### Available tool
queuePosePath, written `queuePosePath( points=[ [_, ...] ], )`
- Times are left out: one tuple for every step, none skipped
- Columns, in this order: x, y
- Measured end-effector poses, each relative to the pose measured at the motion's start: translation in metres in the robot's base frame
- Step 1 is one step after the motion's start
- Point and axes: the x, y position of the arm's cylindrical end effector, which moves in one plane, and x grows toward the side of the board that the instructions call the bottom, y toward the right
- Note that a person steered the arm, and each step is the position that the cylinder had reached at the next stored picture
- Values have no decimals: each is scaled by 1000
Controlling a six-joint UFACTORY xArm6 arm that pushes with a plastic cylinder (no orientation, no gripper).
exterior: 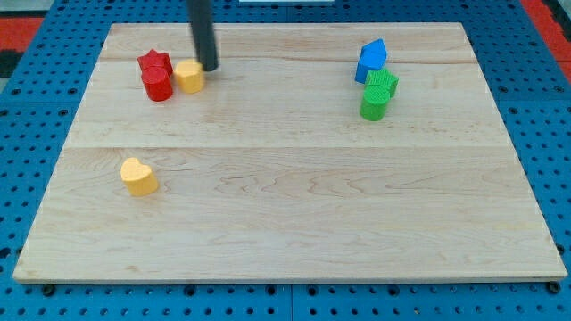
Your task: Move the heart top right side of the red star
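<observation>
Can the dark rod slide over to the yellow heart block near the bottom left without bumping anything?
Probably not. My tip sits at the view's top, just right of a small yellow block beside the red star block. The yellow heart block lies below them, alone on bare wooden board.
</observation>
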Motion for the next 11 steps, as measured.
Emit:
queuePosePath(
  points=[
    [3, 32],
    [38, 70],
    [94, 72],
    [148, 65],
    [204, 36],
    [248, -22],
    [222, -46],
    [163, -47],
    [140, -57],
    [123, -55],
    [119, -46]
  ],
)
